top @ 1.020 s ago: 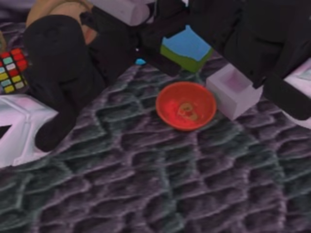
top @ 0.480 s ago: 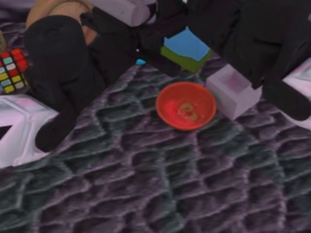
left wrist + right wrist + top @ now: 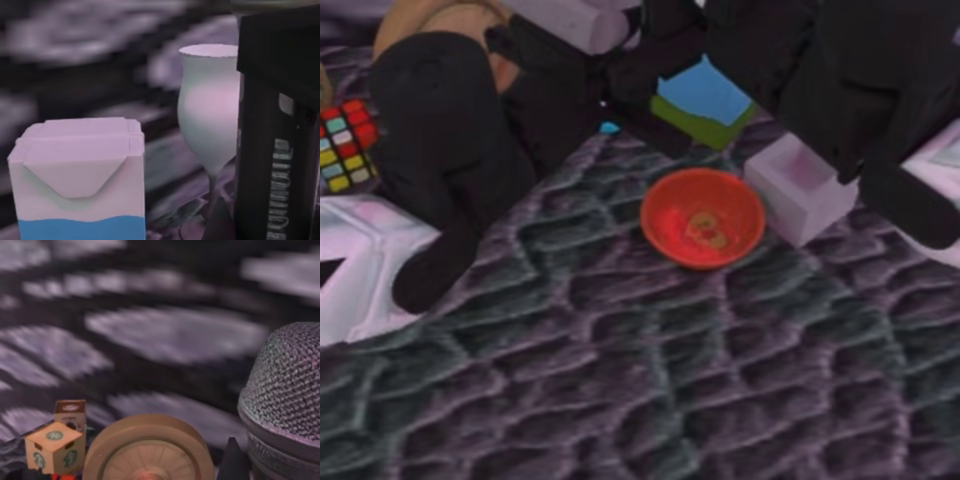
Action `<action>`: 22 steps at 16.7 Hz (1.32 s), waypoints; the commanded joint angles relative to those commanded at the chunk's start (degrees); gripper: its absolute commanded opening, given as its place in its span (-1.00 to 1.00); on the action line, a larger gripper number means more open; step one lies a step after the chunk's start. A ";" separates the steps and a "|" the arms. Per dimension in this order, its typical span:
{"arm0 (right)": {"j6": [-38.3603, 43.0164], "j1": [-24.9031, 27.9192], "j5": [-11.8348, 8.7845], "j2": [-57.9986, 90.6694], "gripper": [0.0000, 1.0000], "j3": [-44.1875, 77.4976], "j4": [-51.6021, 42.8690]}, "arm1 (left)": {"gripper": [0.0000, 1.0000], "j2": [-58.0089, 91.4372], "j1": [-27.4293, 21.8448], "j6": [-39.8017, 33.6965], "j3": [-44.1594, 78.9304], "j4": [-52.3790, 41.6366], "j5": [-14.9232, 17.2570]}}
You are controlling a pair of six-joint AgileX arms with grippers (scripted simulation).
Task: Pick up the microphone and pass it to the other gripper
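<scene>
The microphone [image 3: 287, 405] appeared close in the right wrist view, mesh head up, beside a round tan disc [image 3: 147, 450]. End effector states could not be determined. Both arms occupied the surface's [image 3: 640, 380] far edge, behind the red bowl [image 3: 702, 217].

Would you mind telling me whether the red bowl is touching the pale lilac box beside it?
Touching. The top view shows no strip of dark table between the red bowl rim and the pale lilac box at its right.
</scene>
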 joint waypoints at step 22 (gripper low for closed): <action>-0.56 0.15 0.76 -0.96 -1.00 0.44 0.21 | 1.00 0.60 1.86 0.76 -0.67 -0.02 -1.76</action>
